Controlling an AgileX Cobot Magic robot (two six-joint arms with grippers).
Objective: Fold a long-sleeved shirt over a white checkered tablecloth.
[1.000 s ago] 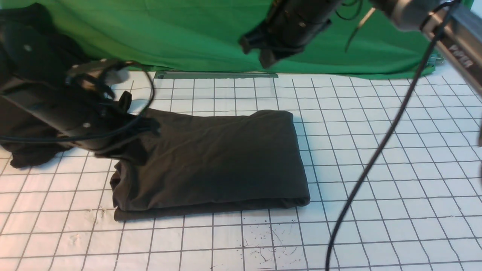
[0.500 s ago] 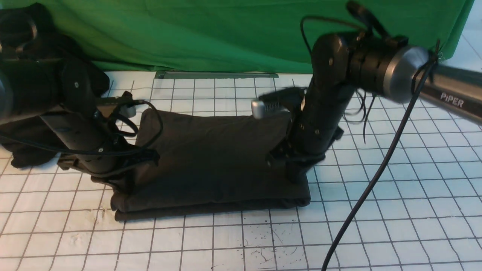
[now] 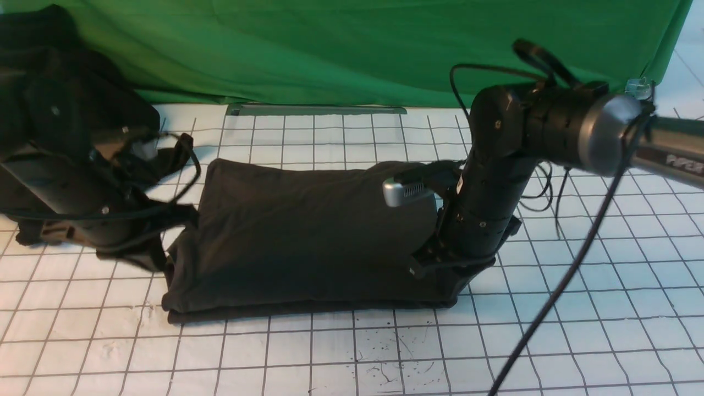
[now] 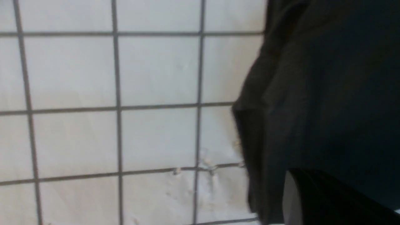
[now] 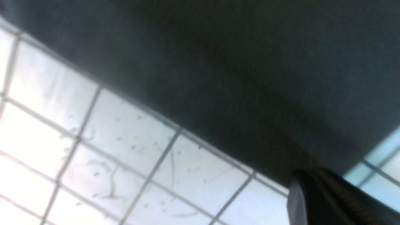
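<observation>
Both arms have dropped to the folded dark brownish-black cotton shirt (image 3: 308,236) on the white checkered tablecloth (image 3: 577,330): closed right end effector (image 3: 440,275) at its right edge, closed left end effector (image 3: 157,258) alongside. Wrist views show shirt edges only; folding looks nearly finished.

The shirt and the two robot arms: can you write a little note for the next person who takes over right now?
Left pincer: shut, low at the left end of the shirt; it holds no cloth.
Right pincer: shut, down at the shirt's right near corner; a grip cannot be confirmed.
The shirt lies as a folded rectangle in the middle of the checkered tablecloth. A separate black heap of cloth sits at the far left by the green backdrop.
Done: the main folds.
Left: probably a last fold or tidying, then withdraw both arms.
</observation>
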